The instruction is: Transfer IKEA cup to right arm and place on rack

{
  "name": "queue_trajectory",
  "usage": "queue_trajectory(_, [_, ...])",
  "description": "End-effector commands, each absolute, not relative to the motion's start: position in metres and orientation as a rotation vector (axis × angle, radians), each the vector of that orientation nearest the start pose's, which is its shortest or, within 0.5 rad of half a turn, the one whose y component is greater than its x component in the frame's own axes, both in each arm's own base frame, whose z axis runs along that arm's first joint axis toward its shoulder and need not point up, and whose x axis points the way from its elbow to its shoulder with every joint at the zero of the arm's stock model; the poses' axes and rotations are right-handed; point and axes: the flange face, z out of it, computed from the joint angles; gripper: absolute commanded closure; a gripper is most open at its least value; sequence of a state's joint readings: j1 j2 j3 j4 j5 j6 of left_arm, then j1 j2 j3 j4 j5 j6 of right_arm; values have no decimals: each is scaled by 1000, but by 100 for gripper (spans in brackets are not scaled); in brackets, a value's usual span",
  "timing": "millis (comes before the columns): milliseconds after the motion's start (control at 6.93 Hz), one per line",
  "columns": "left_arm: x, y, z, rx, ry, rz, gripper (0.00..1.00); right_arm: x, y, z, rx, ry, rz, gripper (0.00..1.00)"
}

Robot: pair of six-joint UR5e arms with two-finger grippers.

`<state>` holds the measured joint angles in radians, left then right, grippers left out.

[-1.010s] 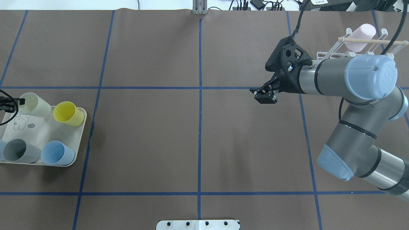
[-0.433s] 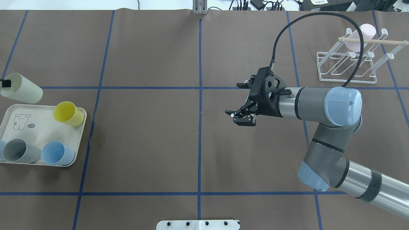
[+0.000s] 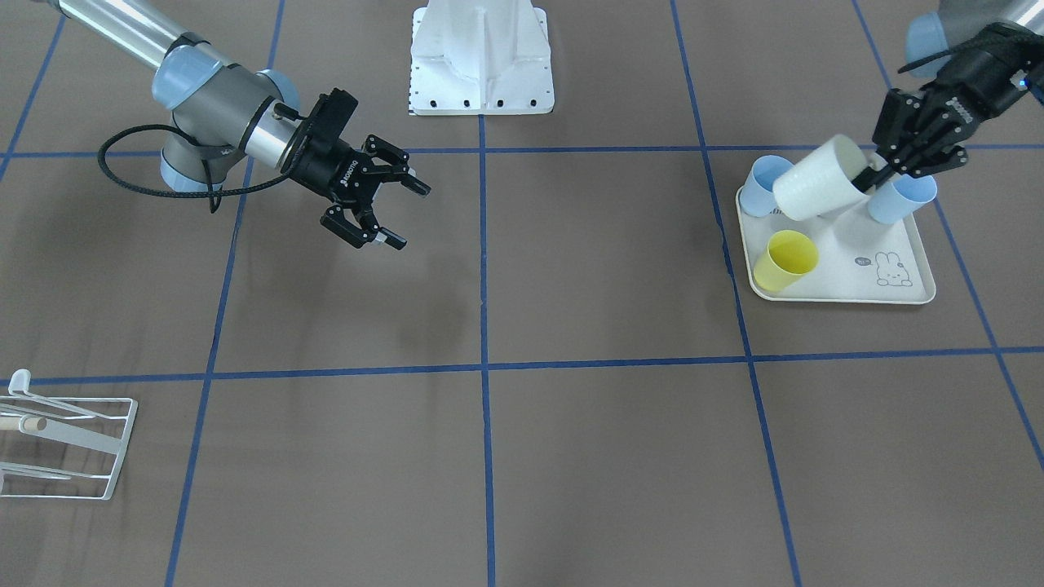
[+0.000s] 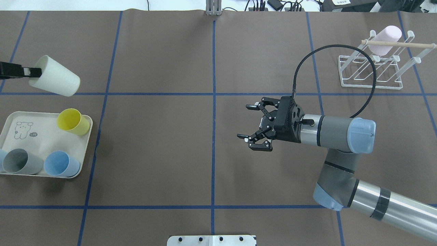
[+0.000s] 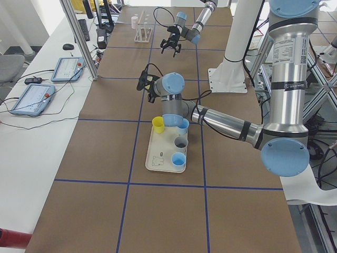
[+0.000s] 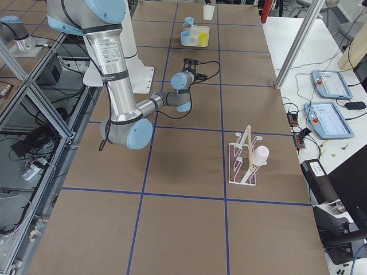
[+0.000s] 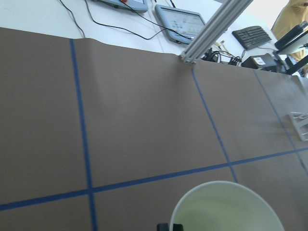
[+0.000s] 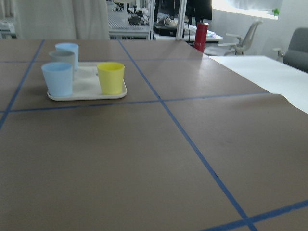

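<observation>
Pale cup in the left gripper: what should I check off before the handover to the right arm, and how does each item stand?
1. Pale cup gripped by left gripper: ok, pinched at the rim, lifted off the tray.
2. Right gripper ready to receive: ok, jaws spread, empty.
3. Grippers within handover range: not ok, far apart.
4. Rack has room: ok, only a pink cup on it, other bars bare.
5. Grip firm enough for travel: cannot tell.
</observation>
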<state>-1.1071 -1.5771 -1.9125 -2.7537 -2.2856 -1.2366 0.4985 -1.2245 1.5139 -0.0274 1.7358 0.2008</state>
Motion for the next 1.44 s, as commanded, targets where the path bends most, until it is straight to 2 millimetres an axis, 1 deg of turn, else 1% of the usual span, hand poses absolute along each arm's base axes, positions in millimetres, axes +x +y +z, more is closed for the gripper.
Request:
queue_trajectory(0, [218, -422, 276, 452, 1622, -57, 100, -482, -369, 305, 1537, -1304, -721, 1])
queue_trajectory(144, [263, -411, 255, 452, 1670, -82, 100, -482, -369, 303, 1551, -1294, -692, 1])
queue_trajectory(433, [316, -389, 228, 441, 1726, -75, 100, -477, -363, 300, 1597, -1330, -669, 1])
queue_trajectory(577, [341, -379, 218, 437, 1746, -75, 100, -479, -365, 290, 1611, -1340, -662, 1])
queue_trajectory(721, [358, -369, 215, 426, 1755, -77, 100, -480, -365, 285, 1619, -1343, -653, 1])
queue_trajectory(866, [369, -364, 215, 420, 1757, -79, 100, -480, -365, 285, 1616, -1346, -652, 1])
queue_trajectory(1154, [395, -364, 217, 411, 1745, -95, 100, -478, -365, 281, 1624, -1351, -648, 1])
queue_trajectory(1298, [405, -364, 214, 411, 1746, -98, 100, -480, -363, 280, 1622, -1356, -649, 1])
